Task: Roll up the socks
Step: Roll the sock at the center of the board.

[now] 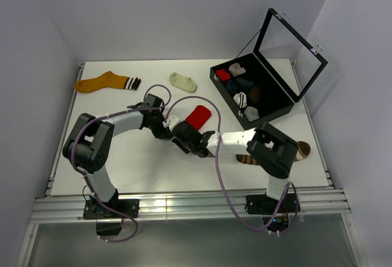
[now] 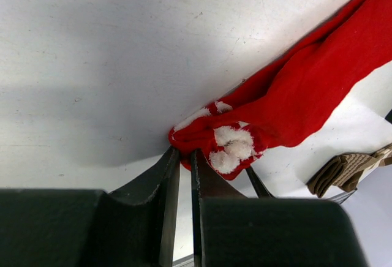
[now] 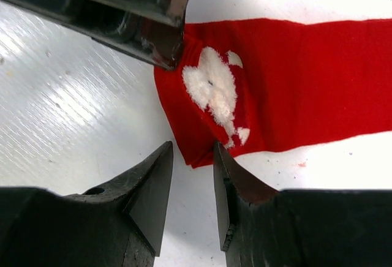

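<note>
Red sock point(image 1: 198, 117): lies flat near the middle of the surface point(image 1: 141, 166), with its length running away from the arms. The near end appears doubled over and shows white fuzzy patches point(image 3: 211, 86).

Handling, as judged: light, limp and thin, not fragile. It is likely to drape and to slip out of a loose roll. The best hold is judged to be the doubled near edge, taken at both corners so the roll starts square.

Left fingers point(image 2: 165, 187): almost closed, tips at one corner of that edge, apparently pinching the fabric.

Right fingers point(image 3: 153, 181): partly apart and holding nothing, with the other corner just ahead of the gap.

Farther off: cream sock point(image 1: 182, 81) and orange sock point(image 1: 101, 83) at the far side, well apart. An open box point(image 1: 225, 98) of rolled socks stands far right
</note>
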Robot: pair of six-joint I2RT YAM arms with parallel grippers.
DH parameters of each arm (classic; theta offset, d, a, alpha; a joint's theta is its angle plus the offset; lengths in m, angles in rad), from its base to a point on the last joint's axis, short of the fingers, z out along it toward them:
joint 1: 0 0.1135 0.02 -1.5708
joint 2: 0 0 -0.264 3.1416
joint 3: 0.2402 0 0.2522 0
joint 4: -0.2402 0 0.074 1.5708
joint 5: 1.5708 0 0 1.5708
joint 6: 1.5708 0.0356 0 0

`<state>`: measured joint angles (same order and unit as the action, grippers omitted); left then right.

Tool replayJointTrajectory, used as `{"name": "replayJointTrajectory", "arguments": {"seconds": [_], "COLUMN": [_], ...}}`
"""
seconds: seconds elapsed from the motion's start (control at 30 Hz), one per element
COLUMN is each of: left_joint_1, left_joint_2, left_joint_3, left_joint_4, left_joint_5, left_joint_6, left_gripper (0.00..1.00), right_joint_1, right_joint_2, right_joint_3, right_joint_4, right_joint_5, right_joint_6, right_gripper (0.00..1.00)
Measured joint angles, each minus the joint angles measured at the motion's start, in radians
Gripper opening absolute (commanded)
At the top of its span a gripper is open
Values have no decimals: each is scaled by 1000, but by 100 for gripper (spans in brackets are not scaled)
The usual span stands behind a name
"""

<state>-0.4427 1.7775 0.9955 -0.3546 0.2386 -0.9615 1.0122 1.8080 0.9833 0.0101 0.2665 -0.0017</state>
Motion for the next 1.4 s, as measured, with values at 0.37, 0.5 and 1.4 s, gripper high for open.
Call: {"name": "replayJointTrajectory", "arguments": {"seconds": [0.37, 0.5, 1.4], "left_joint_1": [0, 0, 0], "left_joint_2": [7, 11, 29], "left_joint_3": [11, 19, 52], "left_joint_4": [-13, -24, -62], "left_joint_5": [0, 1, 4], "left_joint_6": [7, 8, 37], "left_gripper": [15, 15, 15], "right_joint_1": [23, 23, 24], "right_joint_2": [-26, -27, 64], "right_joint_3": [21, 42, 38], "right_joint_4": [-37, -32, 35], "right_joint_5": [2, 2, 33], "right_joint_6": [-32, -45, -54], "right_gripper": [42, 42, 29]}}
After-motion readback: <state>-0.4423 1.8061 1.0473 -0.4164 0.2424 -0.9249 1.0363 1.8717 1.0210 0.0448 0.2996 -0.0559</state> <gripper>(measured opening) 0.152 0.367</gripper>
